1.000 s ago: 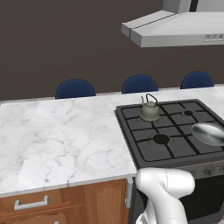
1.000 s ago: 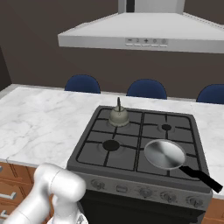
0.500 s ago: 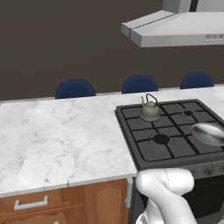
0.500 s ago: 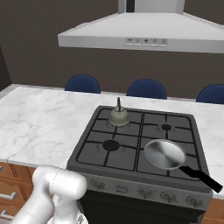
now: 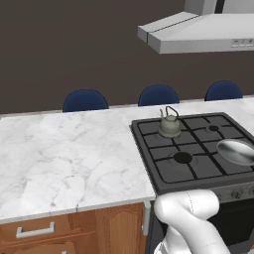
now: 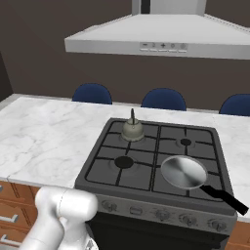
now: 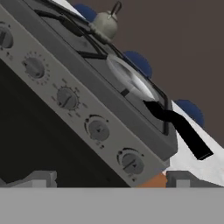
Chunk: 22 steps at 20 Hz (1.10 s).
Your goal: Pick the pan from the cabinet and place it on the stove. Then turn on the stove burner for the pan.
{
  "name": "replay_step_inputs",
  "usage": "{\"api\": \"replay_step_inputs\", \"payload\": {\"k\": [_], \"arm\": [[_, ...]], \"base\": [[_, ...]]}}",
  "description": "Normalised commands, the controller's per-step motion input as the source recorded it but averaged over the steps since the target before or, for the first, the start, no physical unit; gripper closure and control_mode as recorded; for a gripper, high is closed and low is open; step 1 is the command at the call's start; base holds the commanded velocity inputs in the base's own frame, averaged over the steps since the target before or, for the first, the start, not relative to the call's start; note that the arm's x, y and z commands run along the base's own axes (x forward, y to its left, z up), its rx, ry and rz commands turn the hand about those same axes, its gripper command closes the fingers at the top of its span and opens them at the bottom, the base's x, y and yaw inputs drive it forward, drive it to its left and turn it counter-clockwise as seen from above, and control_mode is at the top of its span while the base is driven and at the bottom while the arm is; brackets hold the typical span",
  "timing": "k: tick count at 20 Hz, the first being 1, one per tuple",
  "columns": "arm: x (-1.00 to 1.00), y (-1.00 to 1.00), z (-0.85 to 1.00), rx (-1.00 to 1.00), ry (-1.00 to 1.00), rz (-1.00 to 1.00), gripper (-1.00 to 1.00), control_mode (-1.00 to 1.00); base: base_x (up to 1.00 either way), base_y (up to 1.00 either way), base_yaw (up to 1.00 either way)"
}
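Pan: sat on the stove's near right burner — above and beyond the claw.
Handle: pointed near-right, past the stove edge.
Claw: spread wide, holding nothing, before the knobs.

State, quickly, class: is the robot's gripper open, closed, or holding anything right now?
Gripper: open, holding nothing, facing the stove knobs.

A small grey-green kettle with a hoop handle sat upright at the back left. Grey-veined white marble counter ran alongside. A grey range hood hung overhead. Three blue chair backs lined the counter's far edge. Low wooden drawers showed below.
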Motion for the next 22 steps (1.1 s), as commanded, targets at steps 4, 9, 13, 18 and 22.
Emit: {"api": "replay_step_inputs", "payload": {"k": [4, 9, 13, 18, 22], "arm": [[0.18, 0.00, 0.00, 0.05, 0.02, 0.00, -1.00, -1.00], [0.09, 0.00, 0.00, 0.01, 0.01, 0.00, -1.00, -1.00], [0.03, 0.00, 0.00, 0.03, 0.00, 0.00, -1.00, -1.00], [0.03, 0.00, 0.00, 0.03, 0.00, 0.00, -1.00, -1.00], [0.01, 0.00, 0.00, 0.02, 0.00, 0.00, -1.00, -1.00]], "base": [[0.00, 0.00, 0.00], [0.00, 0.00, 0.00], [0.00, 0.00, 0.00], [0.00, 0.00, 0.00], [0.00, 0.00, 0.00]]}}
